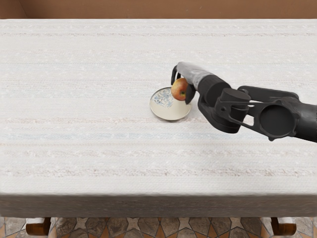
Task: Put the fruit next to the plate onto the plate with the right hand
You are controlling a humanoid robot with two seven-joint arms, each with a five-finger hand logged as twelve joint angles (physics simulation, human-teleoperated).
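A red and yellow apple (180,89) is held in my right hand (181,85), whose fingers curl around it from above and from the right. The apple hangs over the right part of a small round plate (166,105) with a blue pattern, lying near the table's middle. Whether the apple touches the plate I cannot tell. My right arm comes in from the right edge. The left arm does not show.
The wide white table (99,124) stretches on all sides of the plate. Its front edge runs along the bottom of the picture, with a tiled floor and wooden legs below.
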